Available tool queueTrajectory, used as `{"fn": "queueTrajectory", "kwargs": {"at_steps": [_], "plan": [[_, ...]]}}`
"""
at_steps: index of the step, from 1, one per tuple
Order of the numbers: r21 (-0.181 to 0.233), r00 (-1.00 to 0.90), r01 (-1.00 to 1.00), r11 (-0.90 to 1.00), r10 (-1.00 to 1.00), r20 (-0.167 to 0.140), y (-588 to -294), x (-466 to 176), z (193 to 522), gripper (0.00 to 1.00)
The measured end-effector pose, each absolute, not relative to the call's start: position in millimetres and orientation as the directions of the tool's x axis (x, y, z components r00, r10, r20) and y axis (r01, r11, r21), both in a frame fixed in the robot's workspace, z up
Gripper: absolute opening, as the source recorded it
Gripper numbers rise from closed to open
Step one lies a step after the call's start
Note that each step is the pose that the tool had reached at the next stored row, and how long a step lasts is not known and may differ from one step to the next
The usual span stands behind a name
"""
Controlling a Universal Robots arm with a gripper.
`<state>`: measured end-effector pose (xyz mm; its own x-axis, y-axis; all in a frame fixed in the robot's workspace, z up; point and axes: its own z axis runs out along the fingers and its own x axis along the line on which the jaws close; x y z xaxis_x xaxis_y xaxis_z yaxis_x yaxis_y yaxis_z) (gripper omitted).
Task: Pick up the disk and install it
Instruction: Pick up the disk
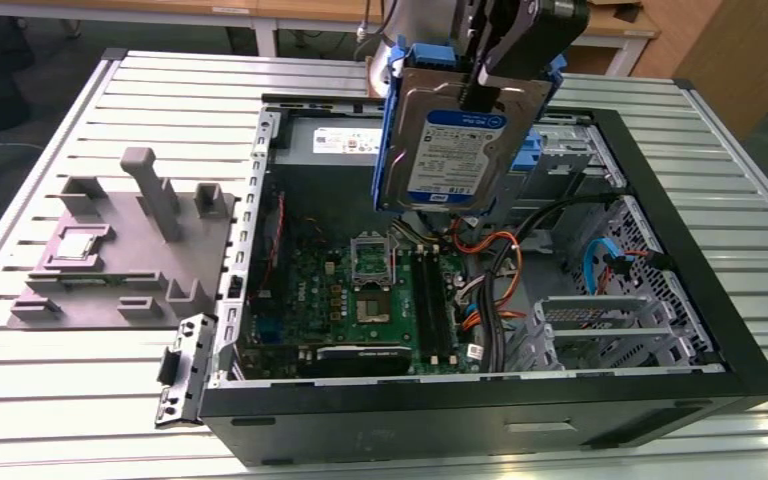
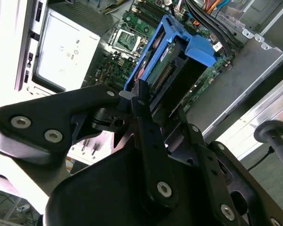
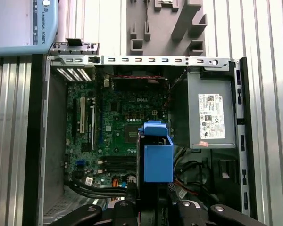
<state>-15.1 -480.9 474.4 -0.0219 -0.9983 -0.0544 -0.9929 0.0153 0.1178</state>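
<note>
Overhead, jaws clamped on upright disk (image 1: 444,160), above open computer case (image 1: 464,430).

Printed labels on disk (image 1: 454,150), power supply (image 3: 211,117)

- We see a desk (image 1: 77,420) topped with pale metal slats that run across its width.
- An open black computer case (image 1: 744,370) lies on its side on the desk, with its inside facing up.
- A grey plastic fixture (image 1: 131,260) with upright posts sits on the slats just beside the case, on the exterior view's left.
- In the first wrist view, we see the slats (image 3: 273,28) on both sides of the case.
</note>
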Motion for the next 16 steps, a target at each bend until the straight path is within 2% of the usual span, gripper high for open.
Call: {"fn": "queueTrajectory", "kwargs": {"at_steps": [16], "plan": [[0.118, -0.022, -0.993, 0.015, -0.998, -0.054, -492.9, -15.1, 474.1, 0.35]]}}
